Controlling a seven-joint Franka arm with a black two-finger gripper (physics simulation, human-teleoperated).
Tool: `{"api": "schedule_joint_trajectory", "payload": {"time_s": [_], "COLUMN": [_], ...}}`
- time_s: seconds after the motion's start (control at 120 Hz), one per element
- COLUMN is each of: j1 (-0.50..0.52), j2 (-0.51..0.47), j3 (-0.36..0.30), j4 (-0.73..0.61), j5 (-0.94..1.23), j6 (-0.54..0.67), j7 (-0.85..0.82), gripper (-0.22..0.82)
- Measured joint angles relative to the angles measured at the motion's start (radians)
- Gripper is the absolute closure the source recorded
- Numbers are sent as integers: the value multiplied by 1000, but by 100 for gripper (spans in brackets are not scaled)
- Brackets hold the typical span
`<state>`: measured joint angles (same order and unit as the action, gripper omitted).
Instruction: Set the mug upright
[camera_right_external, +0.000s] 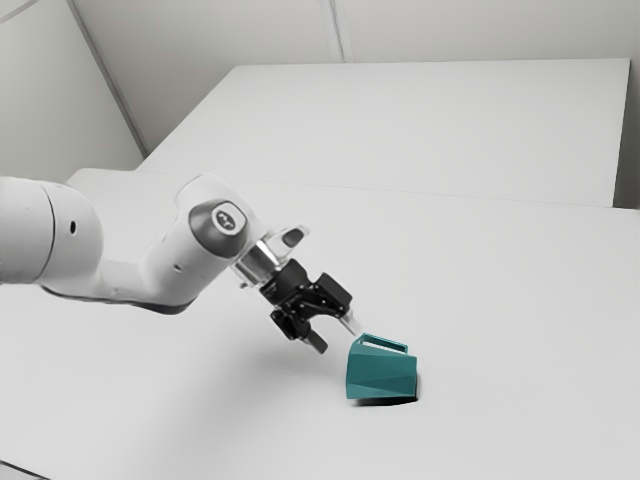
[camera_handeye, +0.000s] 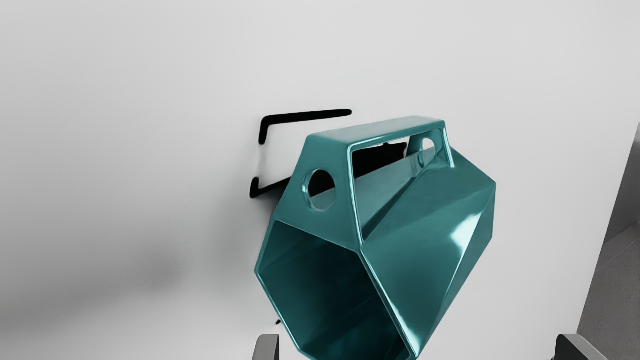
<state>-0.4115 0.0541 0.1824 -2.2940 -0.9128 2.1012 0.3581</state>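
Mug: the teal faceted mug (camera_right_external: 382, 372) lies on its side on the white table (camera_right_external: 520, 290), at the exterior view's right of the gripper (camera_right_external: 335, 336) and a little nearer that camera
Mouth: the open rim (camera_handeye: 330, 295) faces the gripper, with the base end pointing away from it
Handle: the squared handle (camera_handeye: 382, 131), with round holes through its end plates, stands up from the body
Gripper: fingers spread wide, nothing held between them; the tips are close to the mouth end, and whether one touches the mug I cannot tell
Handling: probably light and stiff, a hard shell that won't give; the glossy facets may slip under a loose pinch, and I can't judge how fragile it is
Grip: opposite outer walls just behind the rim look best, or the handle's flat bar, though a hold there may let the body swing
Upright: not so as it lies; the rim end needs to rise while the base turns down, slowly, lest it roll or skid
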Motion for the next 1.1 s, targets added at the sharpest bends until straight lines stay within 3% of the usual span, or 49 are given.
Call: {"api": "schedule_joint_trajectory", "payload": {"time_s": [0.675,1.1], "j1": [-58,-44], "j2": [100,92], "j3": [-1,-1], "j4": [-28,-75], "j5": [-354,-468], "j6": [81,85], "j7": [286,445], "gripper": [0,0]}}
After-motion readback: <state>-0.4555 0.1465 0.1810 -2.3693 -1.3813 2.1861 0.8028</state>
